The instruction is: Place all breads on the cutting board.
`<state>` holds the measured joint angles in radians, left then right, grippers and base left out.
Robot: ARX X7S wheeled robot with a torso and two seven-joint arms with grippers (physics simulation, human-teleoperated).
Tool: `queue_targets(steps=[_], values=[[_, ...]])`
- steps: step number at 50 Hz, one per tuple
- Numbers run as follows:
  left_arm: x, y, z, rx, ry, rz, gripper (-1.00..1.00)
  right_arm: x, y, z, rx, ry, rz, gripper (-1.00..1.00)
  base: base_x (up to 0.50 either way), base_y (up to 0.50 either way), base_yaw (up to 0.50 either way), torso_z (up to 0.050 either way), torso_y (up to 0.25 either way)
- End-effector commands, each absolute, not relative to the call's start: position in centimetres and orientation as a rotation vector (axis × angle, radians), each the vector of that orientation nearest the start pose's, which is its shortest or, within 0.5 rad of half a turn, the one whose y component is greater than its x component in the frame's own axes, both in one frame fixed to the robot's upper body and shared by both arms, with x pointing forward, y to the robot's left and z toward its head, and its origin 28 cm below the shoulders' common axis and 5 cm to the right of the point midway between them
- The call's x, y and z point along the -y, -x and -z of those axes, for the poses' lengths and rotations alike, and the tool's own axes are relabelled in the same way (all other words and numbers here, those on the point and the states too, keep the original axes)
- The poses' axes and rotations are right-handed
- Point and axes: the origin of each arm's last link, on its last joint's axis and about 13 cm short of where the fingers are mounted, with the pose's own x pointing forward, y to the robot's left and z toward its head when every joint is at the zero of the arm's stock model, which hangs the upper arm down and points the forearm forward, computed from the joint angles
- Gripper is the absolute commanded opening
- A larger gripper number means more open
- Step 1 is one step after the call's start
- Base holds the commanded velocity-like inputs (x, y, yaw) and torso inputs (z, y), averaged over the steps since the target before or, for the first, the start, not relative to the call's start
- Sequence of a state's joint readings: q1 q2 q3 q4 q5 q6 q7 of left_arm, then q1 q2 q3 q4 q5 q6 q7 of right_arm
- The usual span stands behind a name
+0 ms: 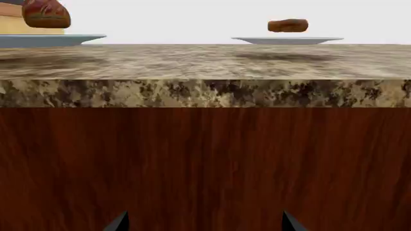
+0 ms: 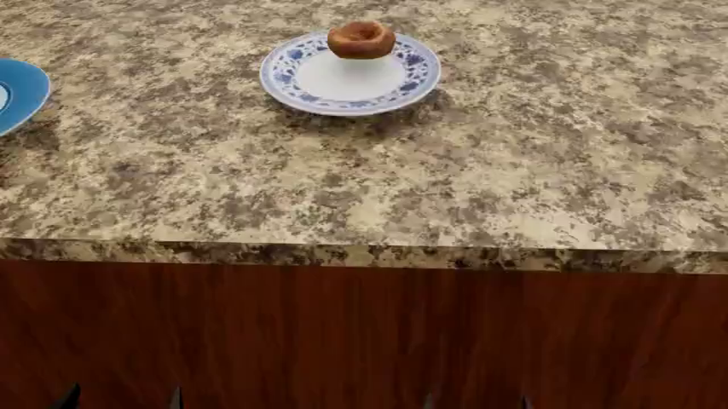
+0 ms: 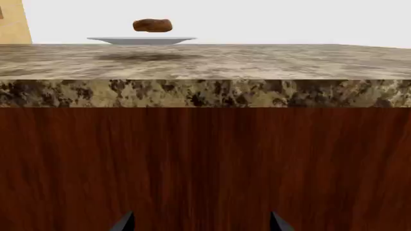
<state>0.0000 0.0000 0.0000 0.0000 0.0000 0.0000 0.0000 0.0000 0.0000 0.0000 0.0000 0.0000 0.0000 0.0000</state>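
Note:
The golden-brown ring bun [image 2: 361, 39] sits on the blue-and-white floral plate [image 2: 341, 92] at the back middle of the counter. It also shows in the left wrist view [image 1: 288, 25] and the right wrist view [image 3: 153, 25]. The glossy reddish-brown roll [image 1: 46, 13] sits on the blue plate [image 1: 57, 38]. A tan slab [image 1: 13, 25] behind the roll may be the cutting board; I cannot tell. My left gripper [image 1: 204, 222] and right gripper [image 3: 200, 222] are open and empty, low in front of the cabinet, below the counter edge.
The granite counter [image 2: 478, 170] has a thick front lip [image 2: 364, 256] above a dark red wooden cabinet front [image 2: 364, 341]. The blue plate [image 2: 17, 89] lies at the counter's far left edge of the head view. A tan surface [image 3: 14, 21] shows far off in the right wrist view.

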Motion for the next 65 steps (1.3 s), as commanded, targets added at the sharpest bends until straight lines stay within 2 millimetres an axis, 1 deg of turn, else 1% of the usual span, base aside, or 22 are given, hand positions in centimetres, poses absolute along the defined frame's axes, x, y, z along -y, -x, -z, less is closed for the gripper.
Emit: queue_targets(steps=[1,4,13,14,15,21,22,24,25,26,27,28,30,35,36,37,38,39,47,50,56,65], values=[[-20.6,-20.9,-1.3,0.0,-0.003,-0.003,1.0,9.9,-21.1,-1.3,0.0,0.0,0.0,1.0,0.0,0.0,0.0,0.0,0.0],[-20.5,-21.0,-1.3,0.002,-0.008,-0.002,1.0,10.2,-19.8,-1.4,0.016,-0.009,0.003,1.0,0.0,0.0,0.0,0.0,0.0],[-20.5,-20.7,-1.3,0.01,-0.014,-0.009,1.0,10.6,-18.7,-1.4,0.051,-0.016,0.007,1.0,0.0,0.0,0.0,0.0,0.0],[-20.5,-20.9,-1.3,0.001,0.0,0.004,1.0,9.4,-21.6,-1.3,-0.013,-0.007,0.007,1.0,0.0,0.0,0.0,0.0,0.0],[-20.5,-21.0,-1.3,0.0,0.0,0.0,1.0,9.6,-21.1,-1.3,0.0,0.0,0.0,1.0,0.0,0.0,0.0,0.0,0.0],[-20.5,-21.1,-1.3,-0.004,-0.003,0.0,1.0,9.6,-21.0,-1.3,-0.004,-0.002,0.001,1.0,0.0,0.0,0.0,0.0,0.0],[-20.5,-21.1,-1.5,-0.007,-0.009,0.001,1.0,10.2,-20.0,-1.1,0.002,-0.017,0.004,1.0,0.0,0.0,0.0,0.0,0.0],[-20.4,-20.9,-2.0,-0.013,-0.009,0.019,1.0,12.2,-16.0,-0.8,0.007,-0.012,0.012,1.0,0.0,0.0,0.0,0.0,0.0],[-20.4,-20.8,-2.3,-0.01,-0.01,0.031,1.0,11.8,-16.6,-1.0,-0.006,-0.008,0.009,1.0,0.0,0.0,0.0,0.0,0.0],[-20.4,-20.6,-2.8,-0.003,-0.046,0.034,1.0,11.8,-14.5,-1.3,0.013,0.05,-0.001,1.0,0.0,0.0,0.0,0.0,0.0],[-20.4,-20.6,-3.4,-0.011,-0.024,0.055,1.0,12.0,-13.0,-1.9,0.013,0.038,-0.01,1.0,0.0,0.0,0.0,0.0,0.0],[-20.5,-20.5,-3.9,0.01,-0.035,0.056,1.0,12.2,-12.3,-2.2,0.014,0.039,-0.009,1.0,0.0,0.0,0.0,0.0,0.0],[-20.8,-20.4,-5.6,0.029,-0.03,0.062,1.0,12.2,-12.6,-2.6,0.015,0.059,-0.001,1.0,0.0,0.0,0.0,0.0,0.0],[-21.2,-20.6,-8.2,0.055,-0.038,0.05,1.0,12.1,-12.5,-2.6,0.022,0.094,0.012,1.0,0.0,0.0,0.0,0.0,0.0],[-21.3,-20.6,-8.7,0.063,-0.035,0.043,1.0,11.9,-14.9,-4.3,0.036,0.084,0.013,1.0,0.0,0.0,0.0,0.0,0.0],[-21.3,-20.6,-9.1,0.064,-0.033,0.041,1.0,11.2,-18.0,-6.6,0.077,0.091,-0.005,1.0,0.0,0.0,0.0,0.0,0.0],[-21.3,-20.7,-9.6,0.066,-0.04,0.038,1.0,10.4,-20.9,-8.0,0.057,0.096,-0.004,1.0,0.0,0.0,0.0,0.0,0.0],[-21.3,-20.7,-9.8,0.066,-0.037,0.039,1.0,10.6,-22.5,-9.5,0.035,0.101,0.005,1.0,0.0,0.0,0.0,0.0,0.0],[-22.0,-21.5,-13.0,0.056,-0.06,0.022,1.0,12.0,-21.1,-13.6,0.081,0.119,-0.007,1.0,0.0,0.0,0.0,0.0,0.0],[-22.2,-21.9,-14.0,0.022,-0.099,0.037,1.0,12.1,-21.6,-14.9,0.076,0.146,-0.009,1.0,0.0,0.0,0.0,0.0,0.0],[-22.5,-22.8,-16.5,0.013,-0.084,0.049,1.0,12.0,-22.5,-17.3,0.09,0.187,-0.013,1.0,0.0,0.0,0.0,0.0,0.0],[-22.7,-24.6,-20.3,0.065,-0.073,0.076,1.0,12.1,-24.0,-20.9,0.11,0.251,-0.004,1.0,0.0,0.0,0.0,0.0,0.0]])
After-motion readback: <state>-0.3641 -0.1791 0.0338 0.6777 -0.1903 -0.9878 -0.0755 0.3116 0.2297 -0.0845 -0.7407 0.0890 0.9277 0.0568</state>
